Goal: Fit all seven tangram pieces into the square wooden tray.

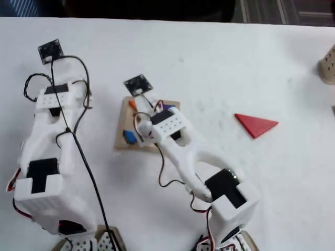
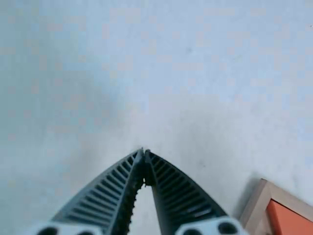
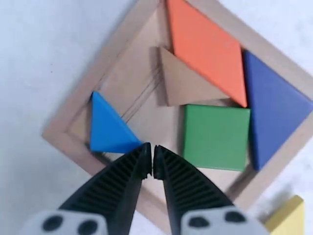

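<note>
The red triangle [image 1: 255, 125] lies on the table [image 1: 209, 63], well to the right of the wooden tray [image 3: 106, 66]. Its long side runs left to right. The right gripper [image 3: 150, 159] hangs over the tray, fingers together, holding nothing. It is nearer than the left gripper [image 2: 144, 156], also closed, left of the tray.

We're reading no text, number or sign anywhere. The wooden tray [image 3: 98, 71] shows bare wood, the desk [image 2: 146, 58] plain white.

One wooden tray [image 3: 56, 131], four triangles [image 3: 107, 129] [image 3: 274, 112] [image 3: 183, 83] [image 1: 255, 124], one green square [image 3: 215, 137], one orange parallelogram [image 3: 205, 46], one yellow piece [image 3: 288, 218].
</note>
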Tool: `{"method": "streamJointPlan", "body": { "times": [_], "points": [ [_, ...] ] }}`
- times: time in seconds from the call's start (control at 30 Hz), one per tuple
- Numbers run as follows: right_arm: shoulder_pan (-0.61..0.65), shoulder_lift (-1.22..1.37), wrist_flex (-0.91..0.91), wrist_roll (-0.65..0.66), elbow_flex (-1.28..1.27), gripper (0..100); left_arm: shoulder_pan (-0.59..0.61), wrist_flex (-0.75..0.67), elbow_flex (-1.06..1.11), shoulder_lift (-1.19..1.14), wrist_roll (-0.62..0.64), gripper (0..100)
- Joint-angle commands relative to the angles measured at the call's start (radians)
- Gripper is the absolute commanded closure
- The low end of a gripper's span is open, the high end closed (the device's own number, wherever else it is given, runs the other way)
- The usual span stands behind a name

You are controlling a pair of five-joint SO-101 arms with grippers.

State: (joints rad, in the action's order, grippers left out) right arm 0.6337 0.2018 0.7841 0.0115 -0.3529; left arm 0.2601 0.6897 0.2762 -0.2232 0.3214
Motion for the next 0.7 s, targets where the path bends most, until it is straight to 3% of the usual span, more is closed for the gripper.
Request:
{"method": "streamJointPlan", "body": {
  "times": [0.0, 0.33, 0.67],
  "points": [
    [-0.012, -0.016, 0.01, -0.005, 0.048, 98.1, 0.007, -0.025, -0.035, 0.005, 0.012, 98],
    [0.079, -0.005, 0.068, -0.012, 0.04, 98.1, 0.005, -0.025, -0.035, 0.005, 0.012, 98],
    [0.025, 0.044, 0.001, -0.006, 0.08, 98.1, 0.005, -0.025, -0.035, 0.005, 0.012, 98]
  ]
}}
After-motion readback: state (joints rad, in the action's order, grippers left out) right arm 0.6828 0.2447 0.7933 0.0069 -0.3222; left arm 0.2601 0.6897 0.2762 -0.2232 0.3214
